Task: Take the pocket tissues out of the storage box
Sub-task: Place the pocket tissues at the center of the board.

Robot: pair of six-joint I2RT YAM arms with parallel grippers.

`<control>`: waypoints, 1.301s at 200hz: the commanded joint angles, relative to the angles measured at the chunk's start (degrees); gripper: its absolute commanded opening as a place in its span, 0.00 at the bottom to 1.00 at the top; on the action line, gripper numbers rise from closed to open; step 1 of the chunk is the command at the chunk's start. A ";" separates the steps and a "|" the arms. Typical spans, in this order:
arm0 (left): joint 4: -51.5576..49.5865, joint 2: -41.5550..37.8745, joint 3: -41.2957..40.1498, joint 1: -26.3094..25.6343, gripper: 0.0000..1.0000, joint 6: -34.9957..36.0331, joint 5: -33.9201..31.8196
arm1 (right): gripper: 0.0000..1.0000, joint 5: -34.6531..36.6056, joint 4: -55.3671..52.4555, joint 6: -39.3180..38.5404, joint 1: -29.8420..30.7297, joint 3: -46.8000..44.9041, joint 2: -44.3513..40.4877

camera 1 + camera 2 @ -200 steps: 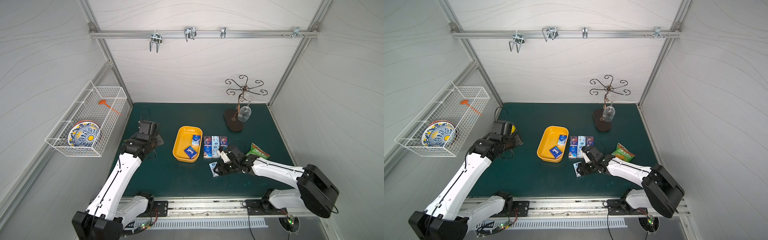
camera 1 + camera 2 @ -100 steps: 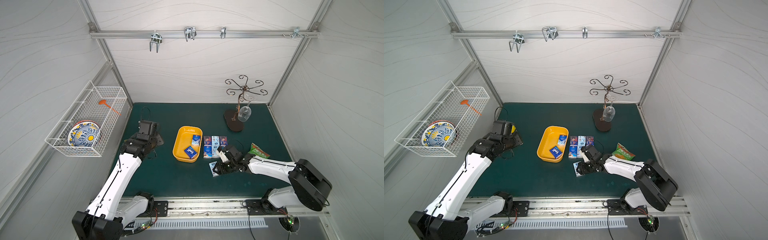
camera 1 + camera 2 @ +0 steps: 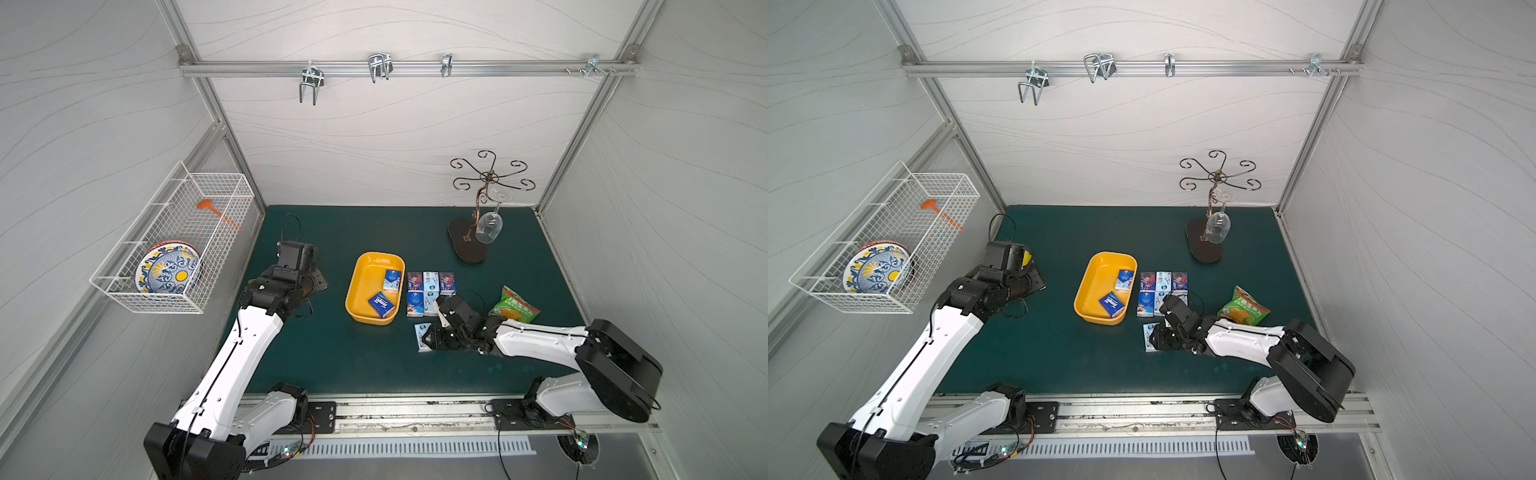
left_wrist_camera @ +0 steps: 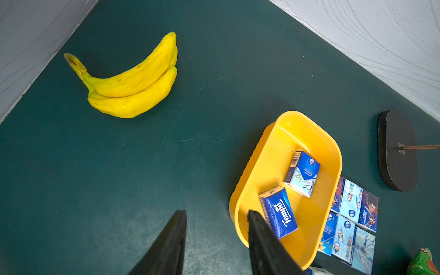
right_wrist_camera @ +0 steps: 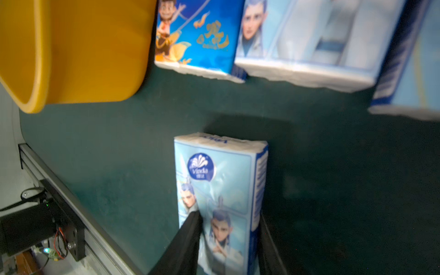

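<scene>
Seven tissue packets (image 3: 431, 282) out, two left in the box (image 3: 368, 282)
Right pincer (image 5: 229, 214) clasped the seventh packet (image 3: 420, 331) on the desk (image 3: 332, 353), lower centre; left pincer (image 4: 215, 212) hung part-open, empty; box sat mid-frame

The storage box (image 3: 368, 278) is yellow-orange; the mat (image 3: 332, 357) is dark green. The pocket tissues (image 3: 431, 282) are dark blue, light blue and white, some printed with cartoon figures. The bananas (image 4: 133, 81) are yellow.

left gripper (image 4: 216, 212) raised, jaws parted; right arm (image 3: 540, 337) stretched low, right gripper (image 5: 229, 214) jaws partly narrowed
</scene>
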 commanded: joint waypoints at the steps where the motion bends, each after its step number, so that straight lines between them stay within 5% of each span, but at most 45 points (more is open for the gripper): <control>1: 1.39 -1.00 1.90 0.34 0.46 -0.31 -0.40 | 0.42 4.53 1.79 7.19 1.18 -1.66 1.90; 67: 1.21 -1.12 1.63 0.34 0.46 -0.08 -0.50 | 0.42 4.78 5.88 10.89 1.28 0.88 8.53; 227: 1.91 -0.69 1.06 0.30 0.46 0.18 -0.84 | 0.45 4.08 3.73 8.18 -1.45 2.16 8.25; 260: 1.82 -0.86 1.06 0.32 0.46 0.10 -0.84 | 0.52 3.72 2.99 7.60 -1.27 2.41 7.17</control>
